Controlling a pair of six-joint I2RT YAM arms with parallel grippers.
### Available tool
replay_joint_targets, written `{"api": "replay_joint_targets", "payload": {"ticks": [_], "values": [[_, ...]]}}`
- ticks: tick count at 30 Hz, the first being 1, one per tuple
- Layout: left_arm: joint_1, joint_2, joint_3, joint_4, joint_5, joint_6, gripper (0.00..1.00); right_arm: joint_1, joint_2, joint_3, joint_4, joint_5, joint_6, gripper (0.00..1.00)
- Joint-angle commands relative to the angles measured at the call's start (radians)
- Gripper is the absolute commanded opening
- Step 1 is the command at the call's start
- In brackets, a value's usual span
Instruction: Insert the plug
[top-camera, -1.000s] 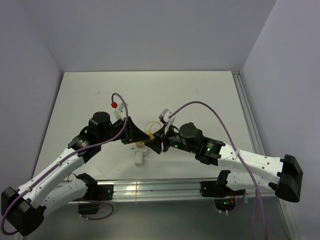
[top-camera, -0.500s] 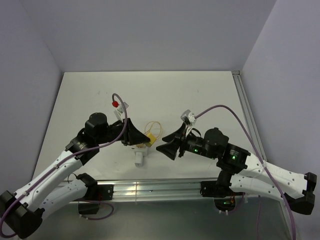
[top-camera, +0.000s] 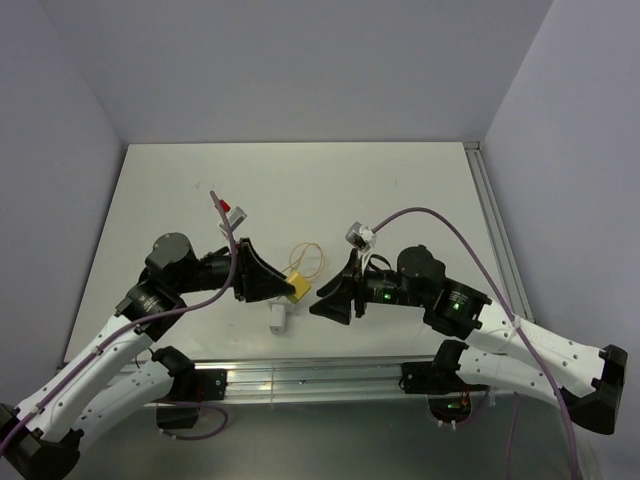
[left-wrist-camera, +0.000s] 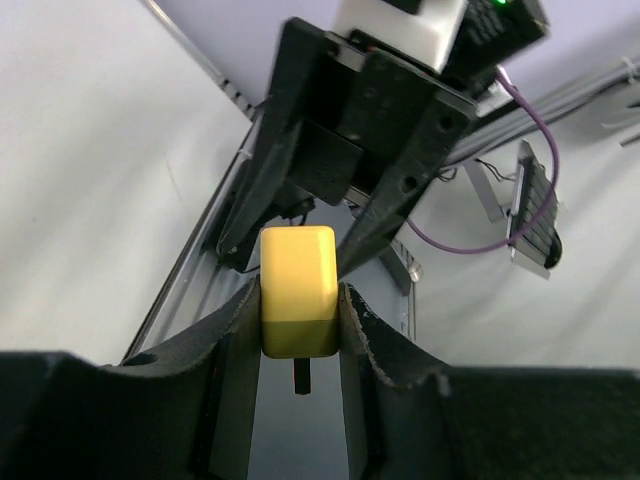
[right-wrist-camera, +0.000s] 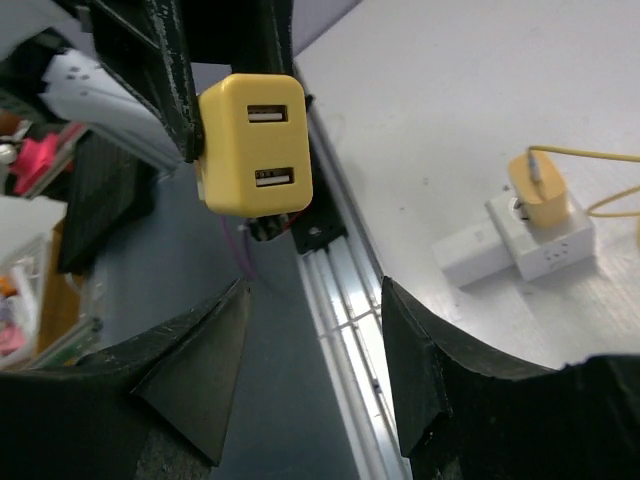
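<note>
**Above the table's (right-wrist-camera: 450, 90) near part: plug (left-wrist-camera: 297, 265), gripped, 1 unit**

Item 1, plug. Small yellow block with rounded corners. The face turned toward the right gripper (right-wrist-camera: 315, 290) carries 2 dark slots. A short dark prong shows at the opposite end in the left wrist view. Position: lifted clear of the table surface, between the tips of the 2 arms; in the top view it sits just beyond the white block (right-wrist-camera: 550, 245).

Item 2, left gripper (left-wrist-camera: 298, 300). Closed partway onto the plug, its 2 fingers pressing opposite sides of the yellow body. Roughly half the block stands out past the fingertips.

Item 3, right gripper. Jaws parted, nothing between them. It points at the slotted face of the plug from the opposite side, with its tips near the plug but apart from it.

Item 4, white block. Lies on the table near the metal rail (top-camera: 330, 375) at the front edge.

Item 5, yellow connector (right-wrist-camera: 538, 195). Stands on top of the white block, with a thin yellow wire (right-wrist-camera: 600, 155) trailing from it in a loop across the table.
</note>
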Motion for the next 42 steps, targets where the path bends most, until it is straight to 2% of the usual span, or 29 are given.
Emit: {"api": "replay_joint_targets", "payload": {"ticks": [1,5,10,21,27,31,42], "values": [[-0.004,-0.030,0.012,0.073,0.069,0.028,0.00,-0.063,-0.004,0.020,0.129,-0.184,0.039,0.62],[-0.007,-0.032,0.019,0.048,0.069,0.044,0.00,-0.139,0.005,0.008,0.226,-0.333,0.118,0.63],[-0.010,-0.027,0.011,0.068,0.072,0.037,0.00,-0.168,0.046,0.040,0.223,-0.367,0.142,0.63],[-0.033,-0.014,0.022,0.059,0.070,0.051,0.00,-0.174,0.125,0.073,0.329,-0.410,0.208,0.63],[-0.043,-0.021,0.026,0.039,0.060,0.062,0.00,-0.174,0.174,0.103,0.360,-0.439,0.239,0.54],[-0.044,-0.030,0.035,0.022,0.049,0.074,0.00,-0.176,0.186,0.106,0.384,-0.468,0.251,0.43],[-0.043,-0.024,0.042,0.022,0.053,0.083,0.00,-0.173,0.218,0.103,0.403,-0.514,0.260,0.44]]}}
